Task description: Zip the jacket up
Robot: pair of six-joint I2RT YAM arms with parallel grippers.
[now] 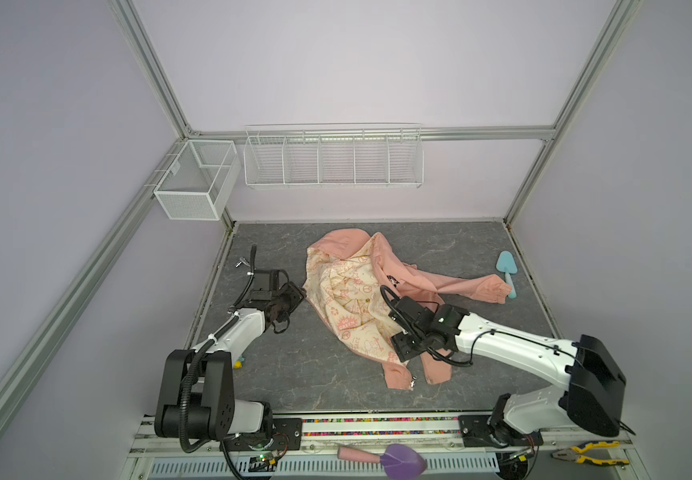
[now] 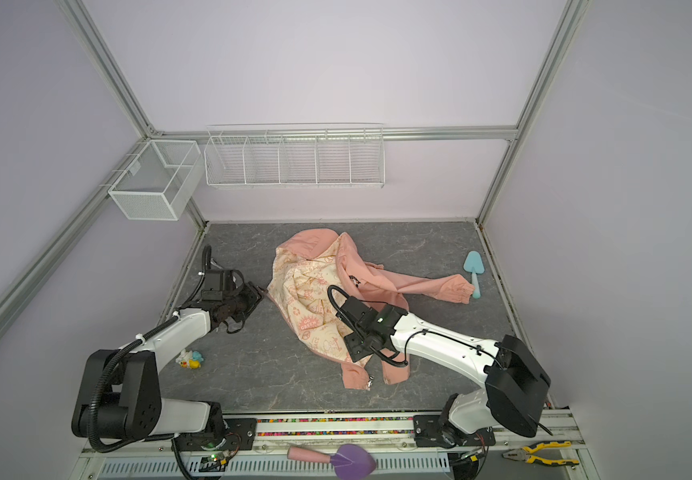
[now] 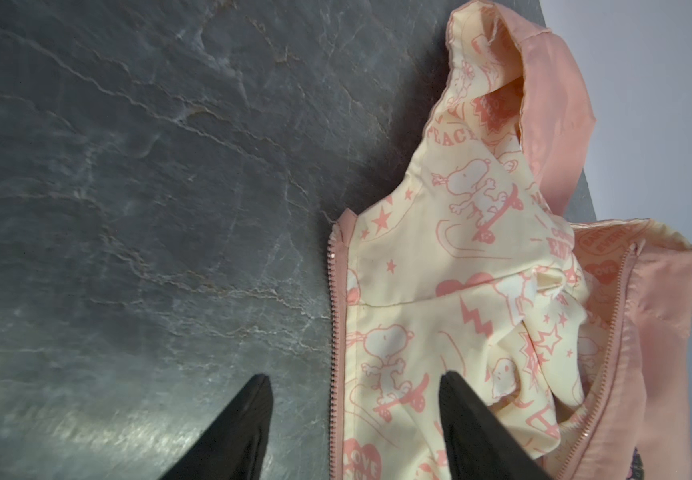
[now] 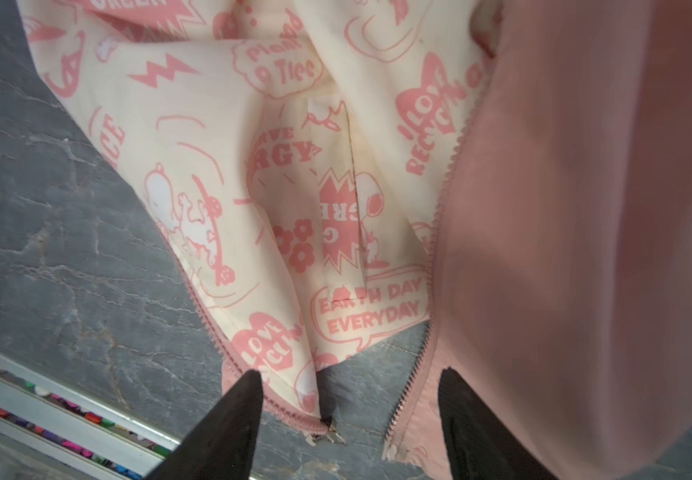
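Zero teeth joined. Jacket [image 1: 348,299]: spread open, lining up, beneath both grippers. Left gripper [image 3: 354,376]: jaws wide, empty, straddling one zip edge [image 3: 333,332]. Right gripper [image 4: 350,374]: wide, empty, slider [image 4: 327,430] on the table below its tips. Remaining: seat, pull.

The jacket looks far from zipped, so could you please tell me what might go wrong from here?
1. The jacket lies open with its zipper halves apart; the open right fingers may pinch loose lining instead of the slider.
2. Its sleeve cuff lies right beside the blue scoop; tugging could drag it.
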